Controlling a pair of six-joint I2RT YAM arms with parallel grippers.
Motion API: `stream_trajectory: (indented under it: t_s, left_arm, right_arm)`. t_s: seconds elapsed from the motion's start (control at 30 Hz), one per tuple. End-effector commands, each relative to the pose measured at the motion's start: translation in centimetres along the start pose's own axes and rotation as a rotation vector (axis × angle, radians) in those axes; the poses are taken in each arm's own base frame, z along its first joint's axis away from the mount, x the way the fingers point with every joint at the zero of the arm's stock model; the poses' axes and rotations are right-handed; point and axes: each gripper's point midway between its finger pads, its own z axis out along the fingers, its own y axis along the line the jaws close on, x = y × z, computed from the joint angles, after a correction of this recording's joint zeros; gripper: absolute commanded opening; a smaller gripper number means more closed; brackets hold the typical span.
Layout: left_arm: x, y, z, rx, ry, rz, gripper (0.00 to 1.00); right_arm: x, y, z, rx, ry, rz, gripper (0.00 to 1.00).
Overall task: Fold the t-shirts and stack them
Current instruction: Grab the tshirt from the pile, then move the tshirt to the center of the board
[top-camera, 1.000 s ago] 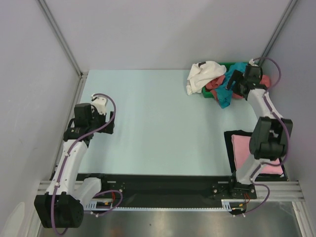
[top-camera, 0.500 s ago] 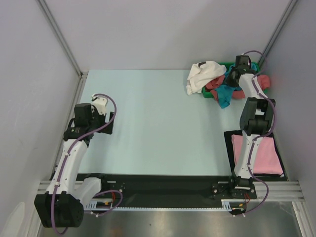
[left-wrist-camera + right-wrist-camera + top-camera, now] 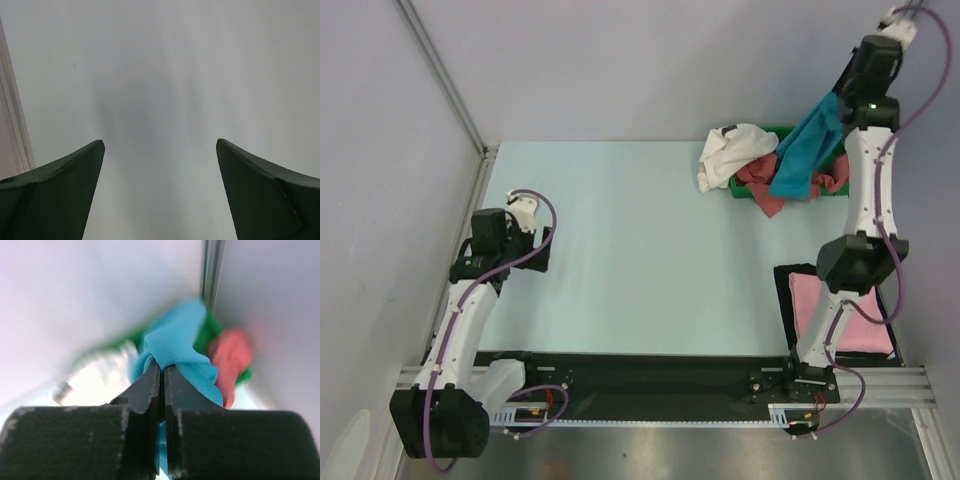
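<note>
Teal-blue t-shirt [image 3: 807,150] hangs as a crumpled, drooping length of soft cloth at the far right. Its top is bunched in the right gripper [image 3: 161,367], whose jaws are pinched almost together on a fold of it, raised above the table [image 3: 640,260]. Its lower end trails over the dusty-red t-shirts [image 3: 760,180] heaped at the green tray [image 3: 782,129], beside the rumpled white t-shirt [image 3: 730,150]. A light pink t-shirt [image 3: 815,310] lies flat at the near right. At the left, the left gripper [image 3: 160,141] has its jaws wide apart, holding nothing.
</note>
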Motion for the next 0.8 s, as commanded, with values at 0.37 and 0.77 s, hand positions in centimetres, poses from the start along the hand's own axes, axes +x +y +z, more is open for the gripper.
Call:
stream_trajectory:
  t_s: [0.37,0.77]
  left_arm:
    - [-4.0,1.7,-1.3,-0.046,-0.029,0.003,1.0]
    - [-6.8,1.8,-2.7,-0.035,-0.115,0.037,1.0]
  right_arm:
    - [-16.7,19.1,-35.2,-0.984,-0.565,0.087,0.0]
    - [0.1,24.8,-40.0,-1.274,-0.074,0.227,0.0]
